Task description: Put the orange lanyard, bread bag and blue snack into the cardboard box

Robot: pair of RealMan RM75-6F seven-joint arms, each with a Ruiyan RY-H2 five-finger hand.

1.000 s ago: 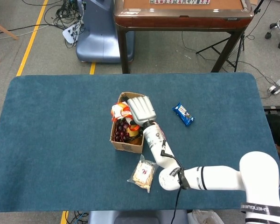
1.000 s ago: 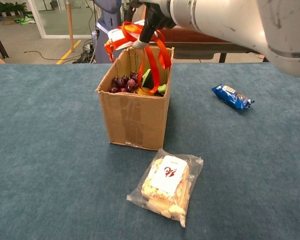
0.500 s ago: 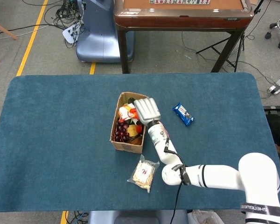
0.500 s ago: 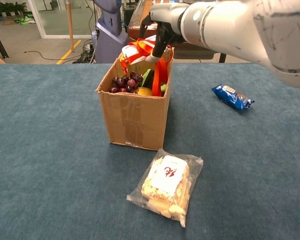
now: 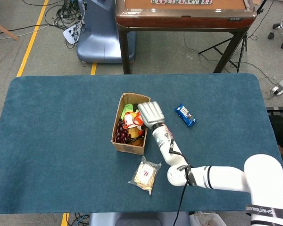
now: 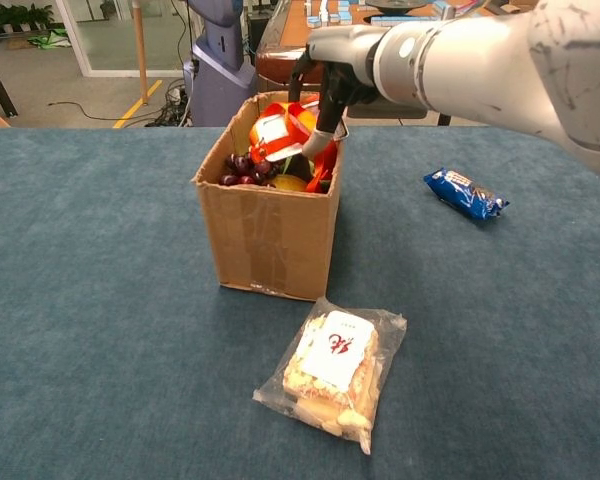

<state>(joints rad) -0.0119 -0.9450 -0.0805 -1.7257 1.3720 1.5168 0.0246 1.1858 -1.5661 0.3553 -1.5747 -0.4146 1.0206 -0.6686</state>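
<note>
right hand (image 6: 325,95) mid-frame, fingers pointing down over cardboard box (image 6: 270,235) | holds orange lanyard (image 6: 280,130) | left hand unseen

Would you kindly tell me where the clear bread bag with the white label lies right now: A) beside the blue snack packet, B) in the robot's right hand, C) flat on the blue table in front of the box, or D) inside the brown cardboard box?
C: the clear bread bag lies flat on the blue table, just in front of the brown cardboard box.
</note>
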